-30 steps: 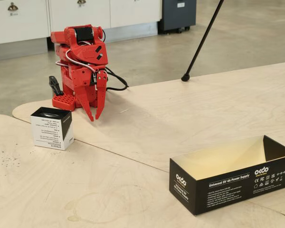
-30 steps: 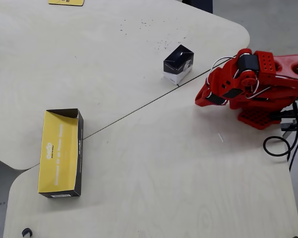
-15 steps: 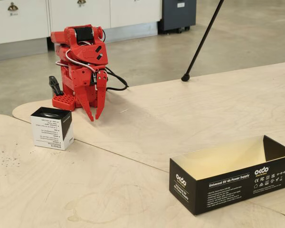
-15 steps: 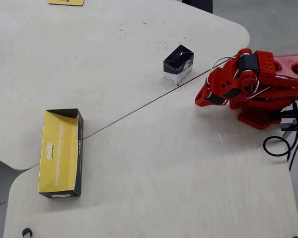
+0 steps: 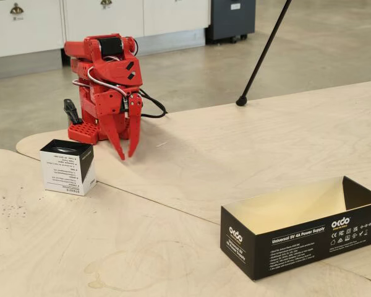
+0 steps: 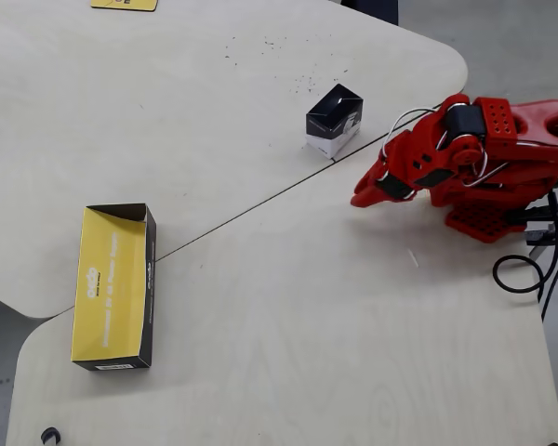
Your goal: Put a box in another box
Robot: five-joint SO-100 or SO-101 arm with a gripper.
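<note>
Small white box (image 5: 68,167): near bench (image 5: 247,142) seam, untouched. Long black box (image 5: 302,226): open, apart. Red arm's jaws slightly spread, holding nothing.

Small box (image 5: 68,167) print too small; arm base (image 6: 530,200) cut off.

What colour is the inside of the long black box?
Pale yellow; the long black box shows it best in the overhead view.

I see a small cubic cardboard box (image 5: 68,167), white with black top and fine black print. The long open cardboard box (image 5: 297,238) is black outside with white lettering, pale yellow inside. The plastic arm (image 5: 108,80) is red.
</note>
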